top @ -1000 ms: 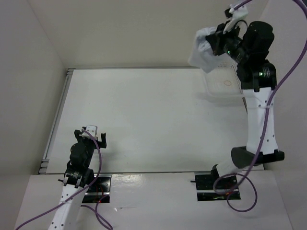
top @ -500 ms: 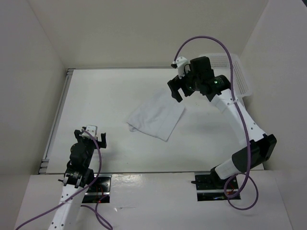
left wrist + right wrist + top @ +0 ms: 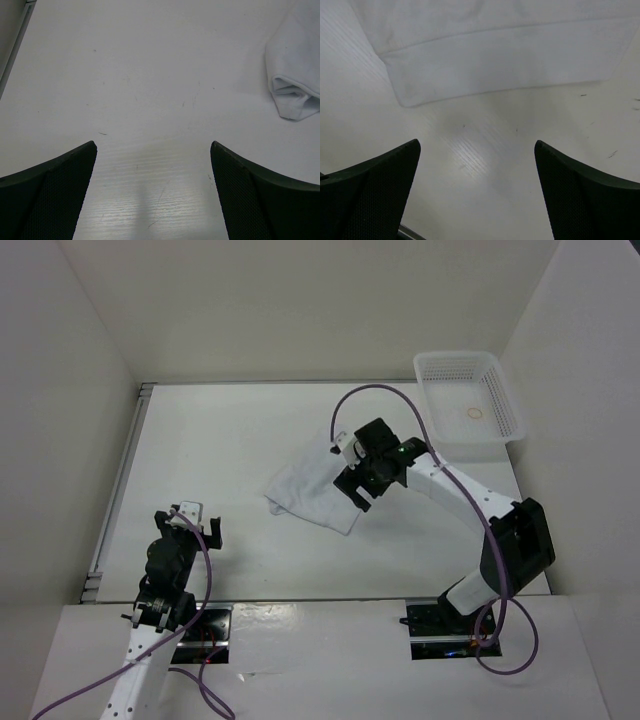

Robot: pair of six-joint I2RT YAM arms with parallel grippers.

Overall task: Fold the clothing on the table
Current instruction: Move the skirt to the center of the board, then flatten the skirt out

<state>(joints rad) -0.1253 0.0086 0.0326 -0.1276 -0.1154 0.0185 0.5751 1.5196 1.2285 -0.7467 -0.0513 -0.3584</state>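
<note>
The clothing lies as a crumpled white sheet in the middle of the table. My right gripper hovers open over the cloth's right edge, nothing between its fingers. In the right wrist view the clothing fills the top, its hem just beyond the open right gripper, with bare table under the jaws. My left gripper stands open near the front left, well apart from the cloth. In the left wrist view the left gripper is over bare table, with a rolled corner of the clothing at the far right.
A white mesh basket stands at the back right corner with a small ring inside. White walls close the table on three sides, and a metal rail runs along the left edge.
The right gripper held the clothing above the basket, then let it go on the table. Since then it has moved nearer and left over the cloth's right edge. The left arm stayed still.
</note>
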